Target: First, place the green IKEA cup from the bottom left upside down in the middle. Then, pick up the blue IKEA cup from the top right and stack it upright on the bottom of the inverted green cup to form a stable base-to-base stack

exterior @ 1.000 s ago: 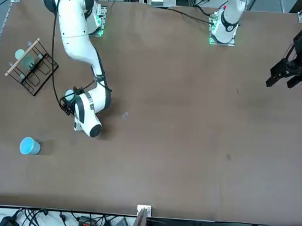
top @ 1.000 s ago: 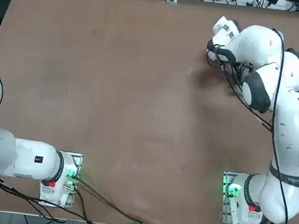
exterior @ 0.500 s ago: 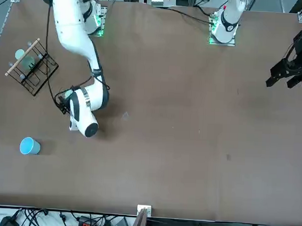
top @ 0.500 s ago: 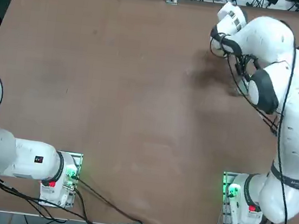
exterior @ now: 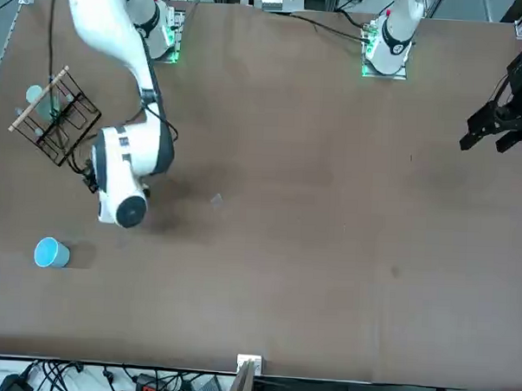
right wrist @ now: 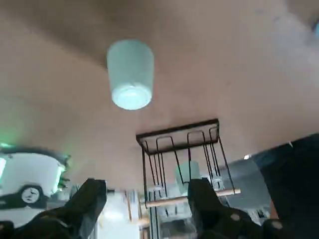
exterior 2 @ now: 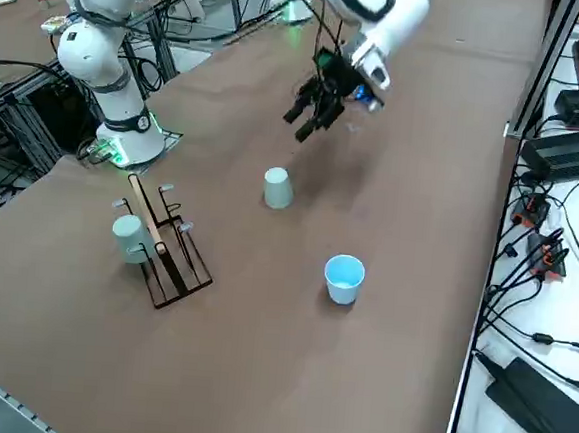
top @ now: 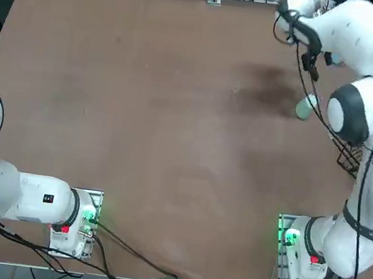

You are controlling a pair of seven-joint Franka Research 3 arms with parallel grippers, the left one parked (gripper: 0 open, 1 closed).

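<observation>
Wire rack: black metal frame (exterior 2: pixel 179 280) with a pale round wooden bar (exterior 2: pixel 147 213), near the green cup, on the side toward the arm's base
Pale aqua cup: smooth, tapered, at the rack's wooden-bar side (exterior 2: pixel 130 237)
Blue IKEA cup: light sky-blue, smooth and tapered, upright on the brown tabletop (exterior 2: pixel 247 374), mouth up, well apart from the rack (exterior 2: pixel 344 278)
Green IKEA cup: pale sage, plain-walled, upside down on the table between rack and gripper, its narrower round base up (exterior 2: pixel 278 188)
Right gripper: black, raised above the table beyond the green cup, fingers wide apart, holding nothing (right wrist: pixel 148 191)
</observation>
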